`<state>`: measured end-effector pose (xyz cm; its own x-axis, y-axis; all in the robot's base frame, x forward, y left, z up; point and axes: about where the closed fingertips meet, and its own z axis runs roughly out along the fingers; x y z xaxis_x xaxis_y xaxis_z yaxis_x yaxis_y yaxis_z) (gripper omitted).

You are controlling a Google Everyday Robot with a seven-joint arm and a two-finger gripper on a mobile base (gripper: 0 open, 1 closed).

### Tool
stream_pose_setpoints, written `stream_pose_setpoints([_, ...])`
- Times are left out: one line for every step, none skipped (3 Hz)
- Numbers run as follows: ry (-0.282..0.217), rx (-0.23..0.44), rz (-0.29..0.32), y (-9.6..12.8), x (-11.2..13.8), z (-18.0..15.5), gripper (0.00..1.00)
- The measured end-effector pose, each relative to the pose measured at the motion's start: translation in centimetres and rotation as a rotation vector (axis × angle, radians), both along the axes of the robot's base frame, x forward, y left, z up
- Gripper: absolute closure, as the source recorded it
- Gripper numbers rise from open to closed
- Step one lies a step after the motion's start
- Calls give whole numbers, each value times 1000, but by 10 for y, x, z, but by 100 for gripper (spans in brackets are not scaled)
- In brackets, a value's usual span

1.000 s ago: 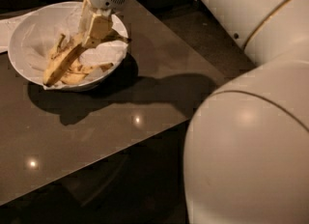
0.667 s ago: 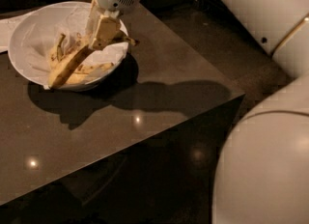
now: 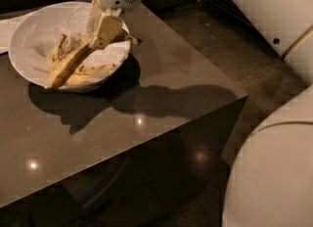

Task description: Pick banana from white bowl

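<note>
The white bowl (image 3: 22, 35) stands at the table's far left, lined with crinkled white paper. The banana (image 3: 68, 67), long, dull yellow and mottled brown, lies slanted in it, its low end at the bowl's front left rim and its high end up at my gripper. My gripper (image 3: 101, 39) reaches down from the top over the bowl's right side, and its beige fingers (image 3: 108, 28) are shut on the banana's upper end. Shorter pale peel strips (image 3: 93, 69) lie beside the banana in the bowl.
The bowl sits on a dark glossy table (image 3: 161, 79) whose right corner is toward the right of view, at mid-height. A white sheet (image 3: 6, 30) lies left of the bowl. My white body (image 3: 274, 172) fills the lower right, with more white casing (image 3: 274, 11) at the upper right.
My arm's bulk has swung out toward the right edge of view. The gripper stays over the bowl's right side on the banana's upper end; the banana has hardly moved.
</note>
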<state>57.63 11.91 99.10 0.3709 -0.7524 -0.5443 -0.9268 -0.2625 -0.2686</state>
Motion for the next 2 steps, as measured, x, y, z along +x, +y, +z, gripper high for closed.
stream_pose_setpoints([-17,17,-50,-16,-12,17,100])
stream_pose_setpoints([-29,39,-123,-40,-29,30,100])
